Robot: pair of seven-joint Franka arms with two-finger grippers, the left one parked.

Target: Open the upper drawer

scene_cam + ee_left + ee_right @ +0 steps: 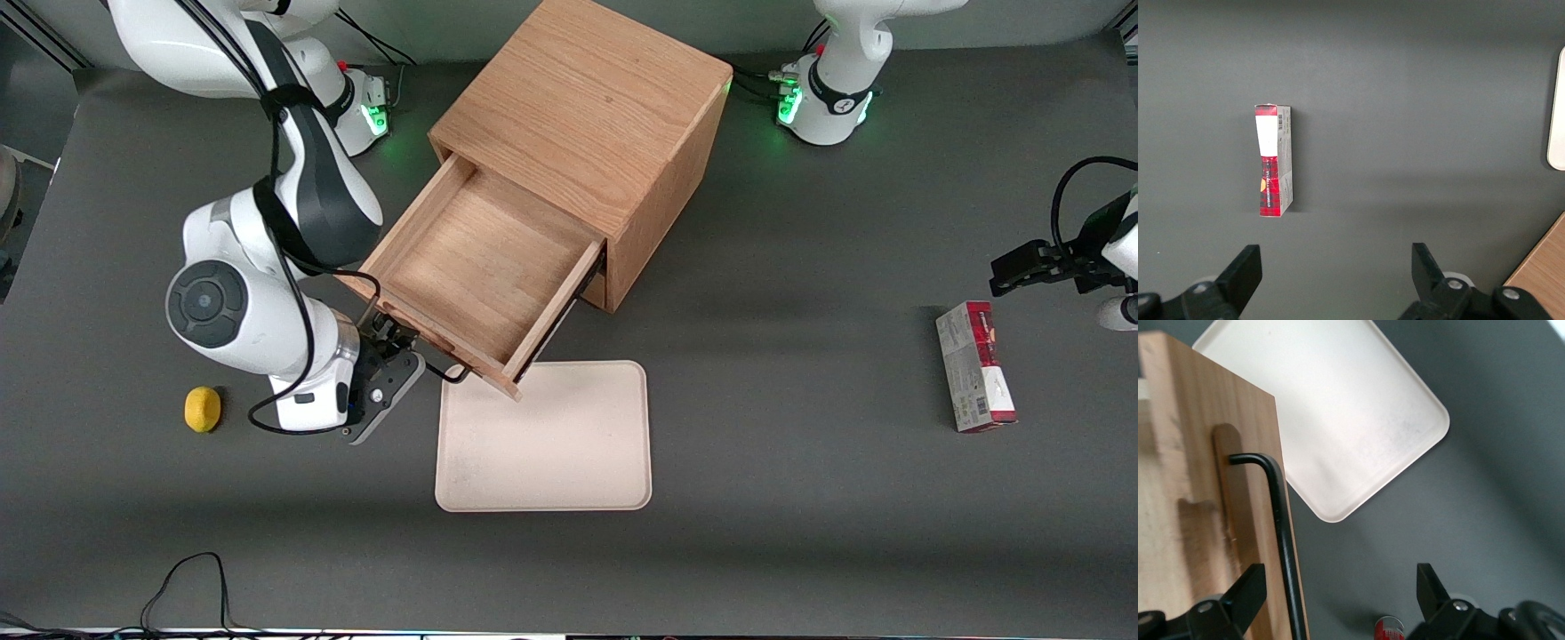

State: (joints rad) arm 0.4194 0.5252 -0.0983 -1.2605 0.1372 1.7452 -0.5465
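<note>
The light oak cabinet (578, 116) stands mid-table. Its upper drawer (480, 267) is pulled far out toward the front camera and is empty inside. My right gripper (391, 357) is at the drawer's oak front, at its end toward the working arm. In the right wrist view the gripper (1338, 593) is open. The thin black bar handle (1281, 527) on the drawer front (1198, 487) runs between the fingers, close to one finger (1245, 593) and apart from the other. The lower drawer is hidden under the open one.
A cream tray (544, 436) lies on the table just nearer the camera than the drawer's corner, also in the wrist view (1338, 407). A yellow lemon (203, 409) lies beside my wrist. A red box (975, 366) lies toward the parked arm's end. A small red-and-white round thing (1389, 628) shows below the gripper.
</note>
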